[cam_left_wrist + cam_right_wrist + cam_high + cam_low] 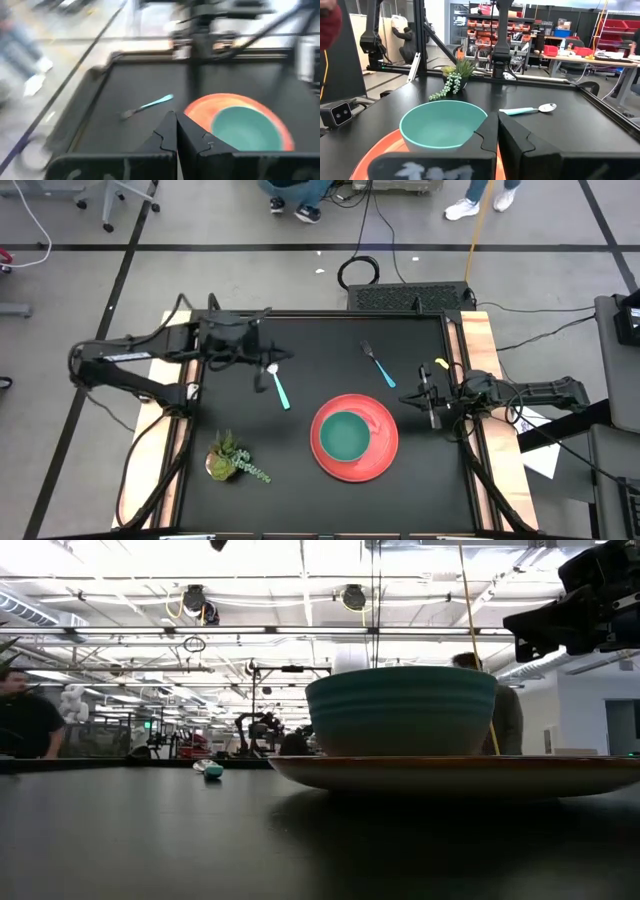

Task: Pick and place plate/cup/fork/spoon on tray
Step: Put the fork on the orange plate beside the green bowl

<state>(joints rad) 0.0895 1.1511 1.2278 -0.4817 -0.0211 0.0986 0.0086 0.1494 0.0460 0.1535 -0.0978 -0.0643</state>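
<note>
The coral-red plate (pixel 380 460) lies on the black table, right of the middle, and the teal-green cup (pixel 345 436) stands in it. The spoon (pixel 276 384) lies on the table left of the plate, head toward the far edge. It also shows in the right wrist view (pixel 527 110). The fork (pixel 378 364) lies beyond the plate and shows in the left wrist view (pixel 147 106). My left gripper (pixel 260 368) is shut and empty by the spoon's head. My right gripper (pixel 431 408) is shut and empty, right of the plate; in its wrist view (pixel 496 127) it faces the cup (pixel 442 125).
A small potted plant (pixel 232 460) stands near the table's front left. Wooden rails (pixel 478 350) run along the table's left and right sides. A person (pixel 25 720) shows in the room beyond the table.
</note>
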